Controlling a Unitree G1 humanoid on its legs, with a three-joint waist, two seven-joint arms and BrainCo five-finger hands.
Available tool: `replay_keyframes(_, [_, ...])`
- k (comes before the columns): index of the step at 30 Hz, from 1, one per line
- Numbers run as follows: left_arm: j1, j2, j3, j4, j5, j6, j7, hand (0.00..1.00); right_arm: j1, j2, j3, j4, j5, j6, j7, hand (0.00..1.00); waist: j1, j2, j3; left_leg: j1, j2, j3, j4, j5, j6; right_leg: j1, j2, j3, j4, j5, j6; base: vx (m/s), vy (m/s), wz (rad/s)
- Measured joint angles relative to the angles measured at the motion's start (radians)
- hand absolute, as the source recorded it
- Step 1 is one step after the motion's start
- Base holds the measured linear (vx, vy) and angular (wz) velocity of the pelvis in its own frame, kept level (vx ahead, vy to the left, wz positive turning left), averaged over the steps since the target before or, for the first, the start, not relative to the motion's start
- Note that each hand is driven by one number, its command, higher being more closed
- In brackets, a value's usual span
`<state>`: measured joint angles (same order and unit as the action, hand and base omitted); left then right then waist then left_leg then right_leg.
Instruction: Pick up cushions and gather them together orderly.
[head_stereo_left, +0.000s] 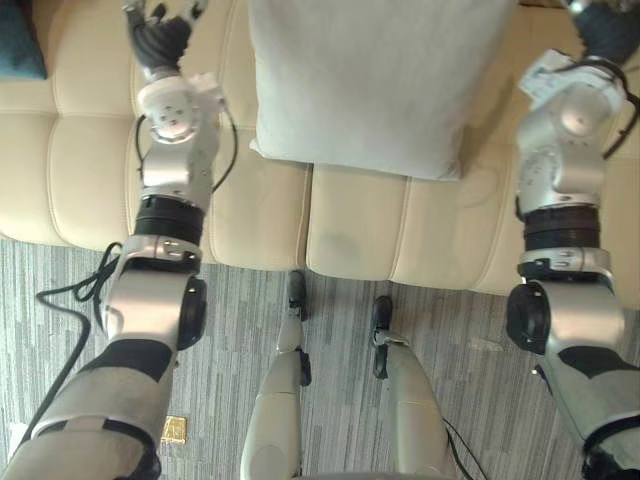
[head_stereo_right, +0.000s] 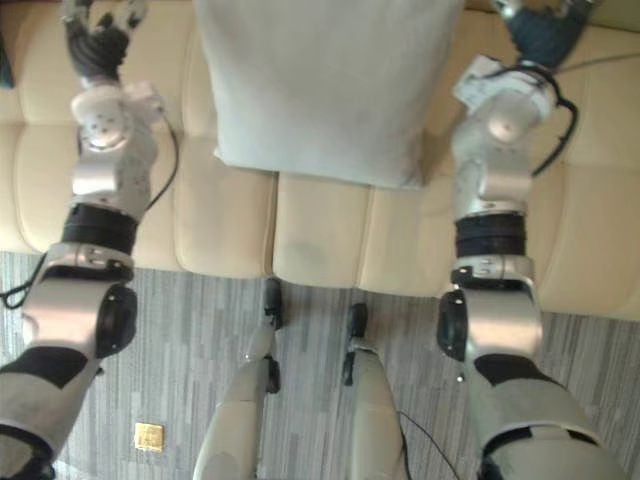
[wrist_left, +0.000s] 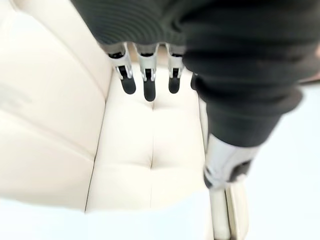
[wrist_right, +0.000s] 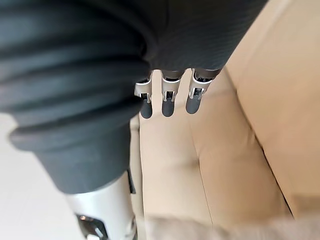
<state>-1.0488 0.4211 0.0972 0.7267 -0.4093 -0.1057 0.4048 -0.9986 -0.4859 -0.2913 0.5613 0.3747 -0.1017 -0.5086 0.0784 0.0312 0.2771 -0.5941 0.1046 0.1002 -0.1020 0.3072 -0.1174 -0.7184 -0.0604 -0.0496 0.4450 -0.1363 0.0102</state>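
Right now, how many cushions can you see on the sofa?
2. A large light grey cushion lies on the cream sofa straight ahead. A dark teal cushion sits at the sofa's far left, mostly cut off. Others may lie out of view.

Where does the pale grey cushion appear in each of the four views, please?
Left eye view: the pale grey cushion lies top centre on the sofa, between the arms.
Right eye view: top centre, shifted slightly left.
Left wrist view: probably the pale blur on the thumb side of the left hand.
Right wrist view: probably the pale blur on the thumb side of the right hand.
Shared landmark: the cream sofa, with its seams.
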Motion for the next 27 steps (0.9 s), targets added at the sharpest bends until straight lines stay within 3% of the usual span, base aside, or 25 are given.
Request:
replay_keyframes(6, [0.363,-0.017,0.038,-0.157,-0.026,-0.019,-0.046,0.00,0.367,0.015,-0.024,-0.156,0.051,-0.012,0.098,0.00,-0.019,-0.002,-0.001,0.062,0.003,0.004,0.000,-0.045,0.017,0.064,0.002,0.003,-0.016,-0.005,0.004,0.05,-0.028,-0.03])
replay_keyframes(11, [0.760,-0.171,-0.033,-0.283,-0.013,-0.019,-0.121,0.00,0.723,0.203,-0.013,-0.238,0.008,-0.012,0.217,0.00,-0.009,-0.004,-0.005,0.201,-0.006,0.025,0.000,-0.078,0.026,0.205,-0.005,0.013,-0.037,-0.028,0.011,0.05,-0.037,-0.02])
replay_keyframes(14, [0.883,-0.227,-0.068,-0.284,0.031,-0.018,-0.169,0.00,0.846,0.282,0.003,-0.227,-0.033,-0.010,0.260,0.00,-0.006,-0.006,-0.014,0.248,-0.007,0.025,0.000,-0.111,0.021,0.262,-0.001,0.010,-0.064,-0.037,0.014,0.00,-0.002,-0.02])
replay_keyframes(18, [1.051,-0.325,-0.046,-0.135,0.115,-0.003,-0.254,0.00,1.028,0.415,0.023,-0.061,-0.102,0.001,0.337,0.00,-0.006,-0.015,-0.096,0.355,0.001,0.030,0.001,-0.132,0.025,0.402,0.010,0.011,-0.146,-0.019,0.015,0.07,-0.007,-0.09])
replay_keyframes(23, [1.107,-0.368,0.016,0.050,0.197,0.024,-0.302,0.00,1.070,0.456,0.029,0.103,-0.132,0.017,0.383,0.00,-0.005,-0.021,-0.179,0.435,0.004,0.057,0.019,-0.171,0.020,0.503,0.013,0.034,-0.221,-0.006,0.021,0.09,0.001,-0.16])
replay_keyframes(27, [1.112,-0.398,0.079,0.170,0.245,0.043,-0.322,0.00,1.069,0.465,0.028,0.210,-0.139,0.027,0.411,0.00,0.001,-0.024,-0.209,0.510,0.005,0.084,0.017,-0.197,0.018,0.582,0.013,0.059,-0.263,0.006,0.028,0.06,0.018,-0.18])
